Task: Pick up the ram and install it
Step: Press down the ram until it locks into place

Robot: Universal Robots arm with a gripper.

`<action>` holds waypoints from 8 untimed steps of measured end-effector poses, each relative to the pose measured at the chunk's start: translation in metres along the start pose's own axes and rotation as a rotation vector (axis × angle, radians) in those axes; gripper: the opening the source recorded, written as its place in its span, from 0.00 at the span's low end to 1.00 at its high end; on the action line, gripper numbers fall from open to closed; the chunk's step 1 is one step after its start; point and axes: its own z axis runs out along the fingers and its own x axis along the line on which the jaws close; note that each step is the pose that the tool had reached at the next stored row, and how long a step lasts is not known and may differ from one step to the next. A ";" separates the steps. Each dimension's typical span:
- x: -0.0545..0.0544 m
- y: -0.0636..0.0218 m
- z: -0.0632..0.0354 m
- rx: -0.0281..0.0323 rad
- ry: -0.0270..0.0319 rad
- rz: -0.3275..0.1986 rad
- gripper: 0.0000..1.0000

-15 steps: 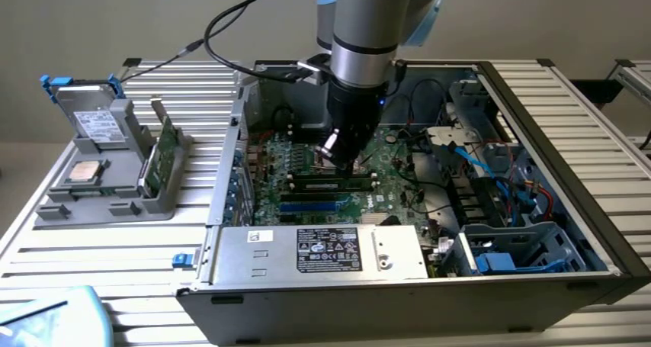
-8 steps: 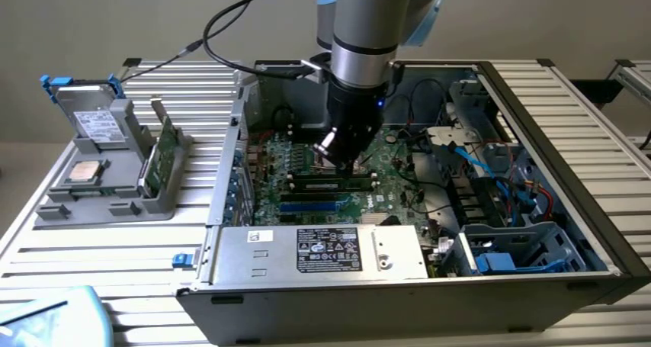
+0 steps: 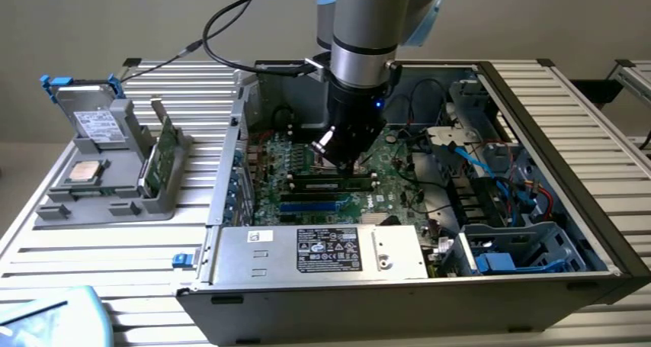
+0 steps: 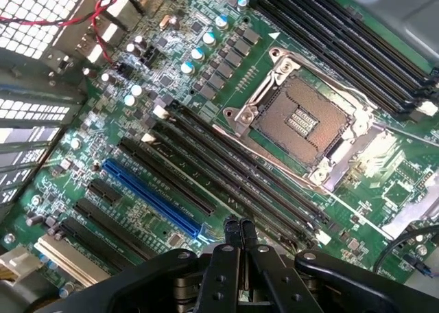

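My gripper (image 3: pixel 346 162) hangs inside the open computer case (image 3: pixel 569 156), low over the motherboard (image 3: pixel 392 198). Just in front of its fingertips a long, narrow dark stick with pale labels, the ram (image 3: pixel 328 184), lies along a slot and seems seated there. In the wrist view my gripper (image 4: pixel 238 226) has its two fingertips pressed together with nothing between them. They hover over a bank of long black slots (image 4: pixel 240 182) between the processor socket (image 4: pixel 302 117) and a blue slot (image 4: pixel 154 200). I cannot pick out the ram among these slots.
A grey holder (image 3: pixel 112 202) at the exterior view's left carries a broad green card with a bracket (image 3: pixel 158 160), a drive (image 3: pixel 97 122) and a chip (image 3: pixel 84 171). The silver power supply (image 3: pixel 320 252) sits at the case front. Cables (image 3: pixel 498 179) crowd the case's right side.
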 end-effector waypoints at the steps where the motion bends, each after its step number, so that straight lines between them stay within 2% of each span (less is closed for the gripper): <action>1: 0.000 0.0000 0.0000 0.0004 -0.0015 0.014 0.11; 8: 0.000 0.0000 0.0000 0.0034 -0.0111 0.109 0.11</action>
